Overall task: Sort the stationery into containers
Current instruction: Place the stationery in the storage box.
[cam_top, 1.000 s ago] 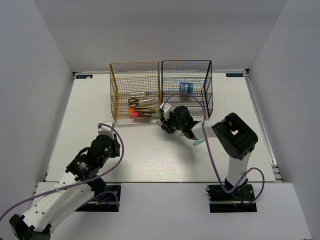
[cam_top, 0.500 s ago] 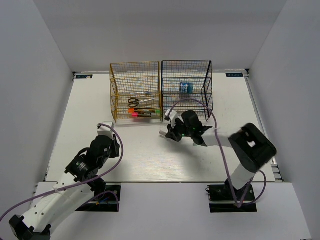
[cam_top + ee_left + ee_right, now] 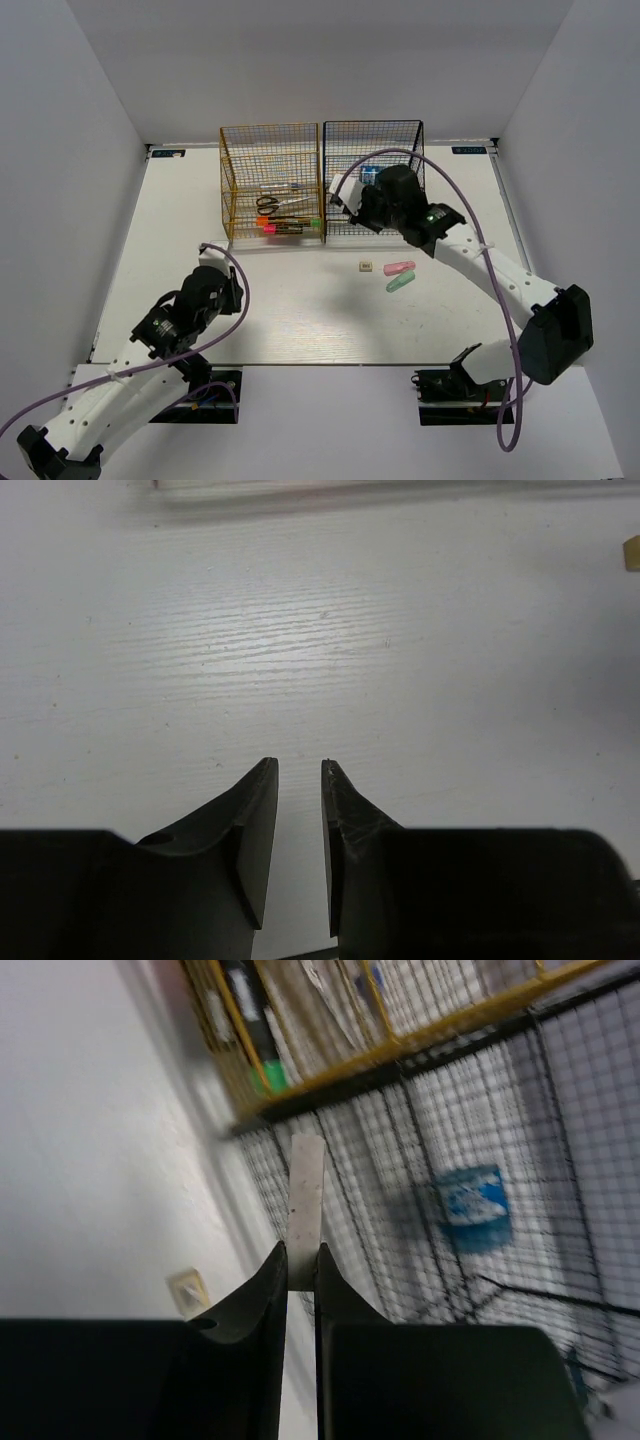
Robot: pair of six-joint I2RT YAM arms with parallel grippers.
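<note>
Left tool (image 3: 299, 780) is idling near, fingers almost together, gripping nothing | pink piece (image 3: 399, 267), mint piece (image 3: 398, 283), beige cube (image 3: 366, 266) are lying mid-surface; judged light, stiff, best pinched across short sides | right tool (image 3: 301, 1265) is clamping pale flat strip (image 3: 305, 1195) before black rack (image 3: 373, 180) holding blue roll (image 3: 471, 1206).

The yellow-orange wire-mesh rack (image 3: 270, 182) stood at the far side of the white table (image 3: 300, 300), touching the black wire-mesh rack (image 3: 375, 160) on its right; scissors (image 3: 268, 203) lay in the former.
</note>
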